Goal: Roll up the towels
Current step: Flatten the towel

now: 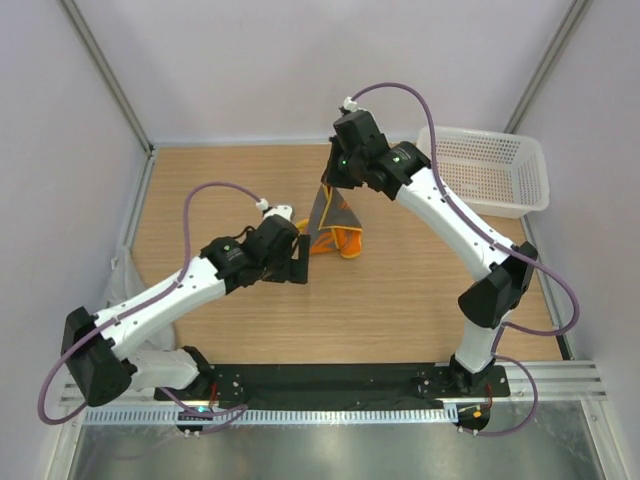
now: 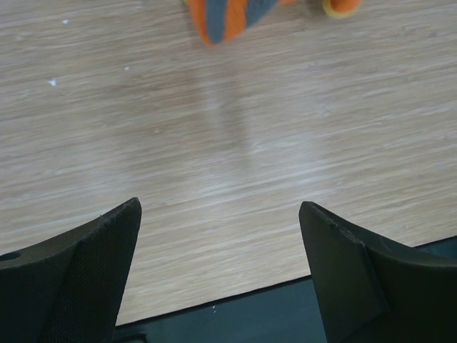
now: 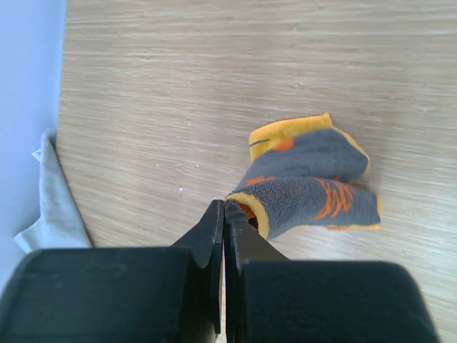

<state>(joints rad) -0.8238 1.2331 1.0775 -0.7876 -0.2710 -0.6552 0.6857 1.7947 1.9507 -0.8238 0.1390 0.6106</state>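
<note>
The small orange towel (image 1: 338,226), grey on one face with a yellowish edge, hangs in a peak from my right gripper (image 1: 333,186), its lower part clear of the table. In the right wrist view my right gripper (image 3: 224,209) is shut on a corner of this towel (image 3: 307,187). My left gripper (image 1: 300,262) is open and empty just left of the towel, well above the table. In the left wrist view the left gripper (image 2: 220,209) frames bare wood, with the towel (image 2: 228,16) at the top edge. The light-grey towel (image 3: 53,207) lies crumpled against the left wall (image 1: 120,278).
A white perforated basket (image 1: 487,170) stands at the back right corner. The wooden table (image 1: 400,300) is bounded by walls at left, back and right. A black mounting plate (image 1: 330,385) runs along the near edge.
</note>
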